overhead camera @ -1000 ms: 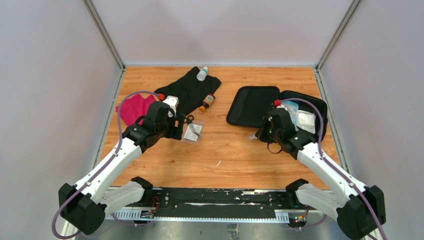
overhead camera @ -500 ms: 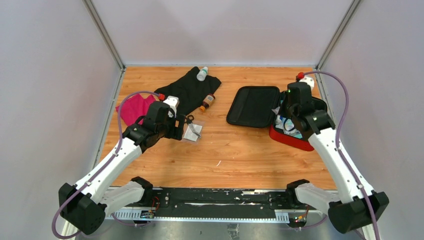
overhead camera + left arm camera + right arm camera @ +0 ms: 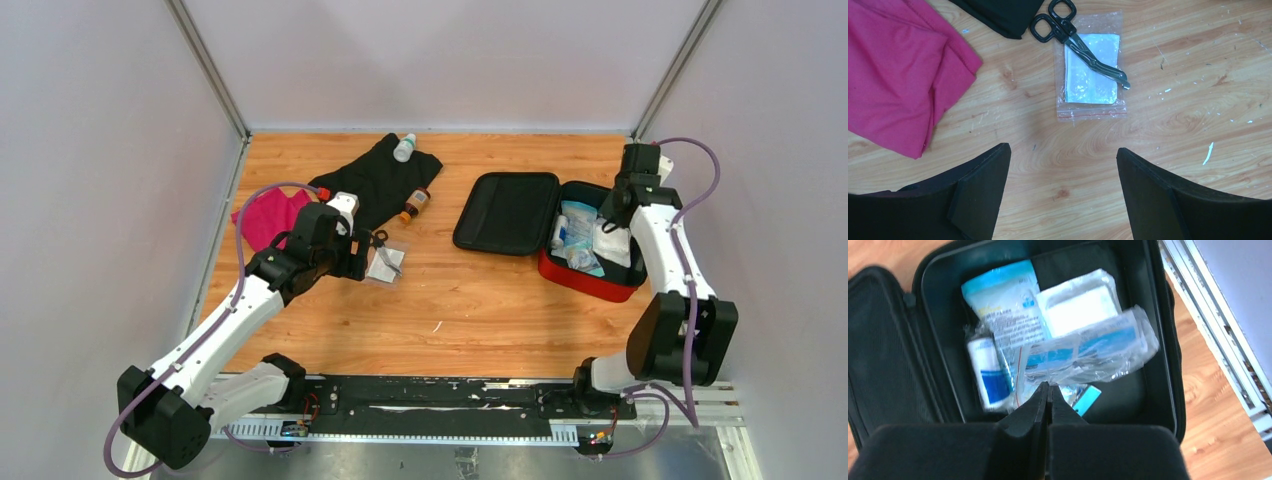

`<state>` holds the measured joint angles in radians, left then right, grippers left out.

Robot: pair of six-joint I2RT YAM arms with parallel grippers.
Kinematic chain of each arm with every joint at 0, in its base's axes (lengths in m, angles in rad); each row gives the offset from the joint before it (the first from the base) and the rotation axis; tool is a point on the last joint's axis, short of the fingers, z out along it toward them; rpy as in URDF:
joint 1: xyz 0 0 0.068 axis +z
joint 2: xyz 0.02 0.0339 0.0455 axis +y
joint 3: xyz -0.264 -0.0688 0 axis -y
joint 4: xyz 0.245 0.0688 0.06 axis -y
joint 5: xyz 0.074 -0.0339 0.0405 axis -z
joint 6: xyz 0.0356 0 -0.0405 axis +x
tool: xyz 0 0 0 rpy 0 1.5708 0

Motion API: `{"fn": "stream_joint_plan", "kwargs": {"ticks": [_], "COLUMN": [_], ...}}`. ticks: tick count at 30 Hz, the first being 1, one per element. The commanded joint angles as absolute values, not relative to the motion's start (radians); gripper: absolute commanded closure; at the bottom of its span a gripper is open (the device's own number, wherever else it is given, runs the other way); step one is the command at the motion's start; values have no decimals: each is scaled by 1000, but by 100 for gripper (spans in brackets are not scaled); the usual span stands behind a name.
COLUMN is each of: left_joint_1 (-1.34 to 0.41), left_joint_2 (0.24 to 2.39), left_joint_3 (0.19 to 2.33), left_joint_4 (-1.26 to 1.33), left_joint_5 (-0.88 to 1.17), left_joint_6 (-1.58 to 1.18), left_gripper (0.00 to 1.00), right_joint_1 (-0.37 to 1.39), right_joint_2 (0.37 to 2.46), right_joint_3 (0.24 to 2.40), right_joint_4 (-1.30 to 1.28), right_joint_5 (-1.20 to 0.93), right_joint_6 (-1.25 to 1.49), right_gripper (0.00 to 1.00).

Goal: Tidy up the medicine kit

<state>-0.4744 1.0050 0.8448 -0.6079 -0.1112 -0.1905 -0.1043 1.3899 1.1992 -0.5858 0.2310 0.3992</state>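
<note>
We see a wooden surface (image 3: 450, 310) with the medicine kit (image 3: 590, 287) lying open on its right half, near the right wall. Its red base sits to the right and its black-lined lid is folded flat to the left.

On the left half, a black cloth (image 3: 375, 180) is spread toward the far edge, with a magenta cloth (image 3: 265, 215) just beside it nearer the left wall.

The left end effector (image 3: 1060, 165) hovers over bare wood with its jaws spread wide and nothing between them. The right end effector (image 3: 1048, 390) hangs above the kit's base, fingers pressed together on a clear bag.

In the base lie a blue-and-white packet (image 3: 1008, 305), a white pad in wrap (image 3: 1080, 302), and a small white-and-blue roll (image 3: 990, 375).

Ahead of the left end effector, a clear zip bag with a white pad (image 3: 1090, 85) lies flat, and black-handled scissors (image 3: 1073, 40) rest on it.

A white bottle (image 3: 404, 148) lies on the black cloth's far edge, and an amber bottle (image 3: 416, 203) at its right edge.
</note>
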Motion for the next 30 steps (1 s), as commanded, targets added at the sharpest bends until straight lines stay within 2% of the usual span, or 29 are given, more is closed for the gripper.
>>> {"fn": "stream_joint_plan", "kwargs": {"ticks": [1,3,9,14,23,30], "left_joint_1": [-471,-471,-471,-471,-471,-471], "left_joint_2": [1008,1007,1013,1019,1015,1039], "left_joint_3": [838,838,839,839,838,861], "left_joint_4": [-600,-600,-601,-601,-598,-588], "left_joint_5": [-100,-102,-107,-105,-109,-73], "left_joint_6": [-178,-178,-179,-181,-183,-190], "left_gripper": [16,16,16,16,15,15], "right_joint_1": [-192,-205,-216,-218,-186,-142], "right_joint_2": [1436,1445,1425,1342,1179,1062], "right_joint_3": [1232,1207,1061,1025,1055,994], "right_joint_4": [-493,-485,-482,-488,-521,-575], "right_joint_5": [164,169,147,133,-104,-300], "right_joint_6": [419,427,456,444,396,425], "right_gripper": [100,98,64,48,46,45]}}
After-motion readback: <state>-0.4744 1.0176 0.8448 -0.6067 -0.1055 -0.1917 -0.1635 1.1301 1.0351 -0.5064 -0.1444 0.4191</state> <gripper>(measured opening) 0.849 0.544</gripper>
